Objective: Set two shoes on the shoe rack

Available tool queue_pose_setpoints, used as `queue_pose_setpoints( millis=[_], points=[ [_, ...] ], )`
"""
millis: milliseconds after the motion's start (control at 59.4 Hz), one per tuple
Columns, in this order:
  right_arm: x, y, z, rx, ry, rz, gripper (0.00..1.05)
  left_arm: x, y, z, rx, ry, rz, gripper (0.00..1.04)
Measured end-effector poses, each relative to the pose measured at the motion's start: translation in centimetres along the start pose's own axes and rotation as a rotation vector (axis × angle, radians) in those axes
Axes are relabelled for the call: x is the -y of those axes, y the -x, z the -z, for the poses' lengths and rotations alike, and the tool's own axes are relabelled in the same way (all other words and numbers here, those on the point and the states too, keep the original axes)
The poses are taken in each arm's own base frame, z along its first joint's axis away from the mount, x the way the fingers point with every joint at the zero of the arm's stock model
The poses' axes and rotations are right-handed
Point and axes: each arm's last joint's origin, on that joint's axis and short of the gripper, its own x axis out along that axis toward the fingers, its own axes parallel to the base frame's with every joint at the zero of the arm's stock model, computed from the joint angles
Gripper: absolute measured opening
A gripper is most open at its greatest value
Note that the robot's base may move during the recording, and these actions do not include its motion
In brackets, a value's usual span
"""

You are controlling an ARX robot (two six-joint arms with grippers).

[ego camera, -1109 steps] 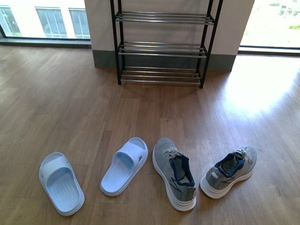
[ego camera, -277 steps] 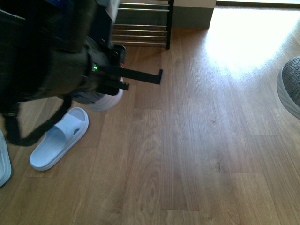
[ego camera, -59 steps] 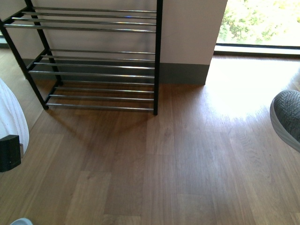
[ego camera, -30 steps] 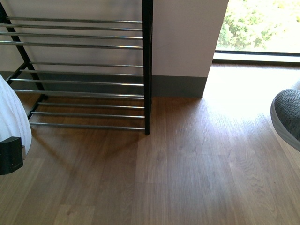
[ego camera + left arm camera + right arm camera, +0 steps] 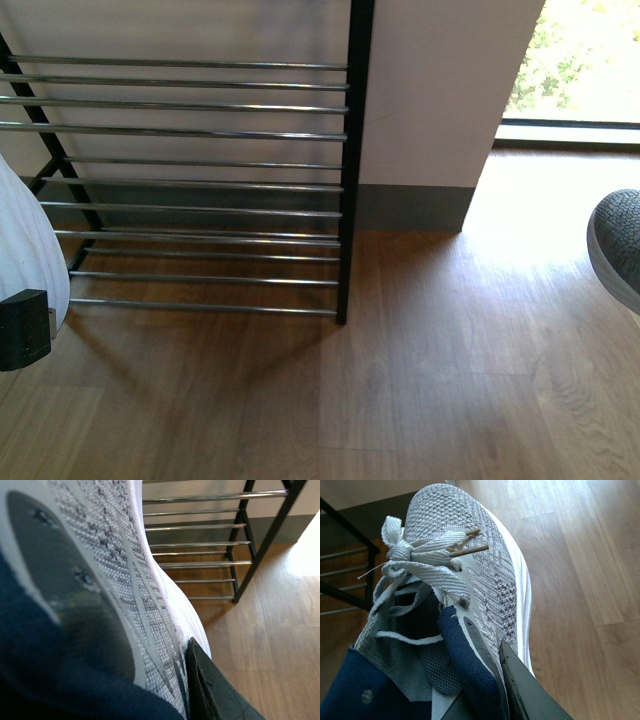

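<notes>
Facing the rack (image 5: 352, 170) at eleven o'clock mid-carry, we hold the left sneaker (image 5: 25, 240) at nine, left gripper (image 5: 195, 672) clamped on it, and the right sneaker (image 5: 618, 235) at three, right gripper (image 5: 504, 667) clamped likewise. Next, we judge, both need lifting onto a tier's rods.

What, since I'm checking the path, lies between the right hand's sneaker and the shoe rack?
In the front view, only bare wood floor separates the grey sneaker from the shoe rack.
</notes>
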Motion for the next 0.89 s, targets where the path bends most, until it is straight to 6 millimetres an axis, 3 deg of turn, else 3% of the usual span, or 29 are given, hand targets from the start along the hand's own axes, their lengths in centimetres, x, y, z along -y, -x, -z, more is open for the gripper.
queue_pose_setpoints(
  millis=[892],
  points=[
    [-0.14,0.0,0.0,0.0,0.003,-0.009,0.01,-0.11,-0.03,-0.03,0.002,0.004,-0.009,0.03]
  ],
)
